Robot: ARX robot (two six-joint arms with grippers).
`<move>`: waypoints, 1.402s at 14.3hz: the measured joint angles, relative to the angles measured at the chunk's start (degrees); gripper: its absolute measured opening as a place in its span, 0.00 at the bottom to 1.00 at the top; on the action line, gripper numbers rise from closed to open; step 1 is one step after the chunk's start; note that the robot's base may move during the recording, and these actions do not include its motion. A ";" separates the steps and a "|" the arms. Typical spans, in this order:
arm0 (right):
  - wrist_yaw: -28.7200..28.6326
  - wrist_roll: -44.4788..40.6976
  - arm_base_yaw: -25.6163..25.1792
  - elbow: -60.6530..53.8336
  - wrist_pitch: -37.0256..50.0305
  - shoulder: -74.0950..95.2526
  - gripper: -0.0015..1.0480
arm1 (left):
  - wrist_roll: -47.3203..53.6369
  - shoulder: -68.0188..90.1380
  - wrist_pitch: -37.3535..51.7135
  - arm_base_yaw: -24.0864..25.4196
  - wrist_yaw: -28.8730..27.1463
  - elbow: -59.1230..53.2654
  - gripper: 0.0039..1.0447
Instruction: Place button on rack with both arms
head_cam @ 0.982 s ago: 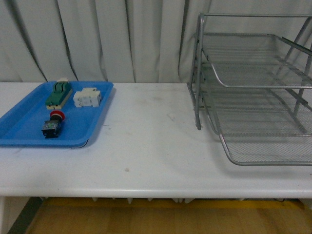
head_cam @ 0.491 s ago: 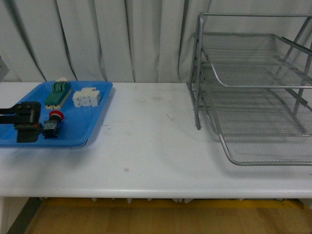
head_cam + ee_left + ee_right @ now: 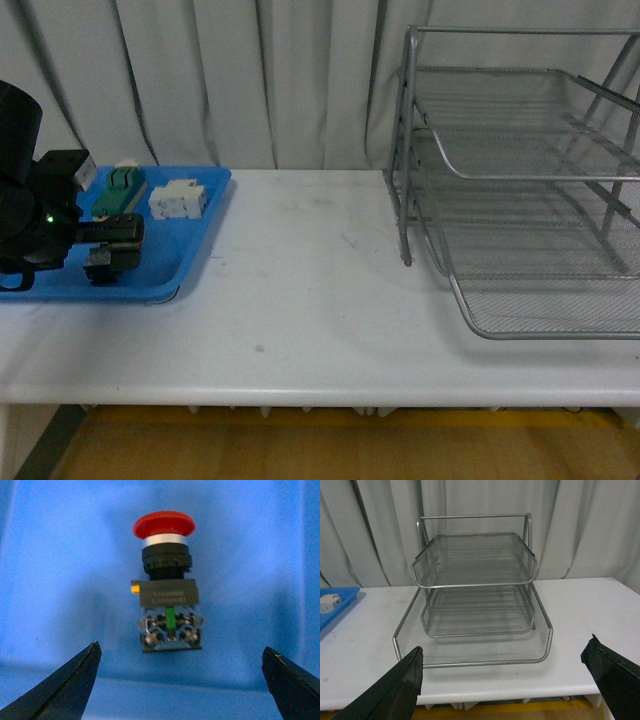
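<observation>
Left gripper is recorded wide open with nothing held, over the flat blue plastic tray at 10 o'clock. The red-capped, black-bodied push-button is seen lying on that tray, untouched. Right gripper is likewise spread and empty. The silver three-tier wire-mesh rack is noted at 2 o'clock.

No lettering is coming through clearly enough to read in any of the views. In the left wrist view, the button is lying on the blue tray, and the dark grey plate across its body, just below the black collar, is bearing two short rows of pale print, both blurring into smudges that cannot be made out.
</observation>
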 joint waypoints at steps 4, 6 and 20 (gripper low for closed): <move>0.00 0.00 0.00 0.00 0.00 0.00 0.94 | 1.20 9.25 -1.99 0.81 1.42 10.40 0.67; 0.00 0.00 0.00 0.00 -0.02 0.00 0.94 | 1.18 9.38 -1.29 0.94 2.25 10.56 0.55; 0.00 0.00 0.00 0.00 0.00 0.00 0.94 | 8.17 -59.58 -1.25 -0.22 2.84 -47.71 0.34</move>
